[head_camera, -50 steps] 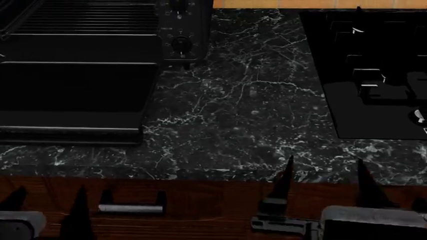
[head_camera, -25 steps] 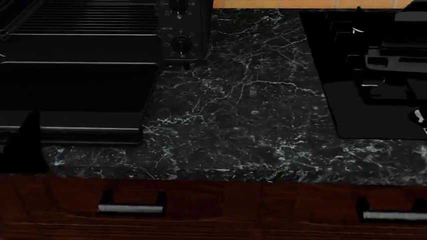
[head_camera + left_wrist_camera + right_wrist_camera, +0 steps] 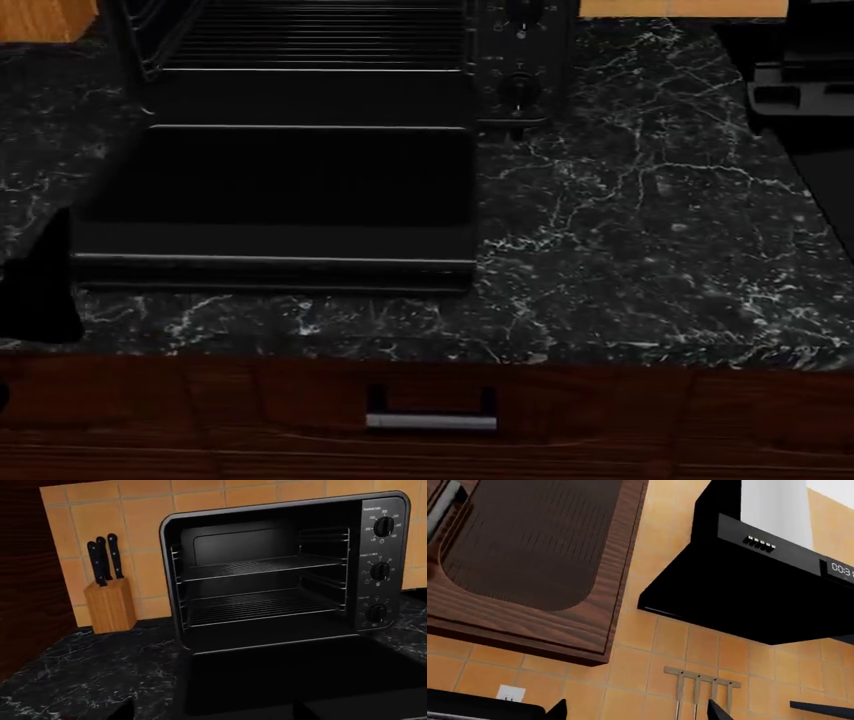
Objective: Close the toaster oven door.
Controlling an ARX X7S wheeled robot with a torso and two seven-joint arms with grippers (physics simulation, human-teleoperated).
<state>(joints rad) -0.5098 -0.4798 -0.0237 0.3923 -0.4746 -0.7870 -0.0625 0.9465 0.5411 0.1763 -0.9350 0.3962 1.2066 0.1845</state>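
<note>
The toaster oven [image 3: 267, 575] stands open against the tiled wall, with silver racks inside and a knob column [image 3: 379, 570] on one side. Its door [image 3: 274, 200] lies flat on the counter, bar handle [image 3: 274, 260] along the near edge. It also shows in the left wrist view [image 3: 293, 675]. My left gripper [image 3: 213, 715] is open and empty, facing the door from just in front of it. One of its fingers [image 3: 40, 285] shows at the head view's left edge. My right gripper [image 3: 637, 712] is open and empty, raised and pointing at the wall tiles. Its body [image 3: 801, 80] shows at the head view's top right.
A wooden knife block [image 3: 110, 605] stands beside the oven. The black marble counter [image 3: 641, 250] stretches to the oven's right. A drawer with a silver handle [image 3: 430, 420] sits below the counter edge. A range hood [image 3: 747, 595] and wooden cupboard [image 3: 527, 555] hang on the wall.
Both grippers have risen from below the counter edge, the right one up to the top right. The head view has shifted, so the oven now sits nearer the middle.
</note>
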